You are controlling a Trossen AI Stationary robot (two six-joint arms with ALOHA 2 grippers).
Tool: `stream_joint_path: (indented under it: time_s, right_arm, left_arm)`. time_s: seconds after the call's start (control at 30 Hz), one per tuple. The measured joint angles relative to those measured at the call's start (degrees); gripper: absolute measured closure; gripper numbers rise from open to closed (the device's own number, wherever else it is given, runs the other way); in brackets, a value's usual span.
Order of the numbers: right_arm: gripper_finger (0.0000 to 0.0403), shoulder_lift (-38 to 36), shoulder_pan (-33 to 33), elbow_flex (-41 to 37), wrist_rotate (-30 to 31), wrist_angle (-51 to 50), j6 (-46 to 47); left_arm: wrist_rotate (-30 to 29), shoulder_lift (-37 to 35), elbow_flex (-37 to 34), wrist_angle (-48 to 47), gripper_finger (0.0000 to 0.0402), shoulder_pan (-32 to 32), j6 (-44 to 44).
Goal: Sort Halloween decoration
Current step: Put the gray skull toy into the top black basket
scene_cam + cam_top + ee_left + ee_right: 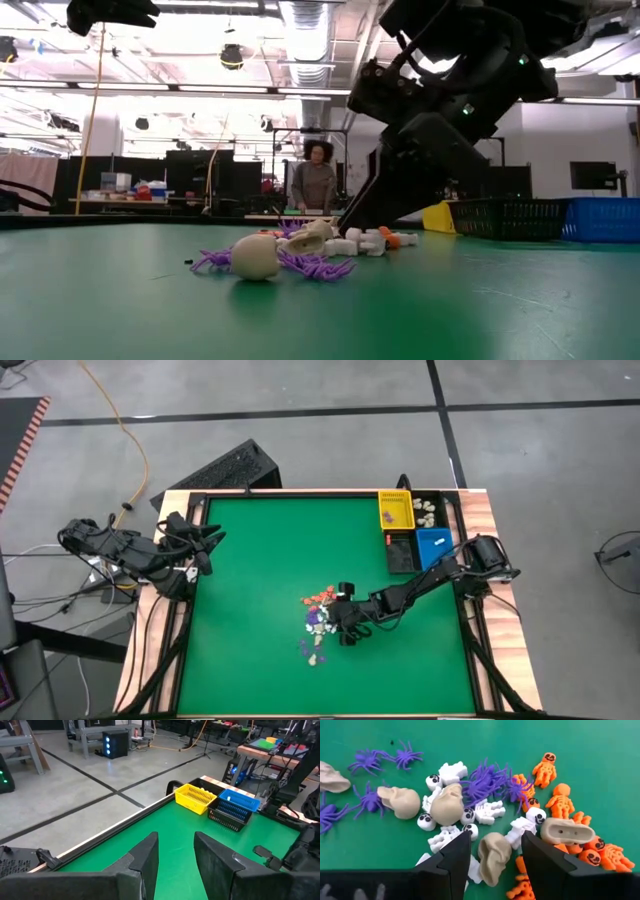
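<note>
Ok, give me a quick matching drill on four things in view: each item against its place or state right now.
Items:
1. yellow slotted plastic bin
2. blue slotted plastic bin
3. right gripper
4. left gripper

States:
A. parked open at the table's left edge
B. open around a cream skull
C. at the table's far edge
D. next to the black bin

Pairs: 1-C, 2-D, 3-B, 4-A

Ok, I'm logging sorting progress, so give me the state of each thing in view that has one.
right gripper: fingers open, straddling a cream skull in the trinket pile
left gripper: fingers open, empty, parked at the table's left edge
trinket pile: unsorted, heaped mid-table
yellow bin: upright, contents too small to tell
blue bin: upright, one pale piece inside
black bin: upright, contents cannot tell
</note>
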Motion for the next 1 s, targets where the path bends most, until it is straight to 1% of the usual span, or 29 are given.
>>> stream_joint_path:
  time_s: [0.17, 0.5, 0.7, 1.0]
  right_arm:
    - [0.0236, 0.04, -0.03, -0.02, -0.07, -1.29, 0.79]
    - [0.0325, 0.02, -0.04, -0.02, -0.07, -1.49, 0.7]
    - [0.0352, -0.53, -0.04, -0.11, 0.47, -1.1, 0.52]
    - [0.0392, -4.34, -1.51, -0.44, 1.33, -3.0, -2.04]
  left_arm:
    - [0.01, 0.0, 0.0, 0.0, 0.0288, 0.0, 0.0]
    - [0.07, 0.0, 0.0, 0.0, 0.0288, 0.02, 0.0]
    - [0.15, 0.0, 0.0, -0.01, 0.0288, 0.01, 0.0]
    - [0.14, 0.0, 0.0, -0.02, 0.0288, 0.02, 0.01]
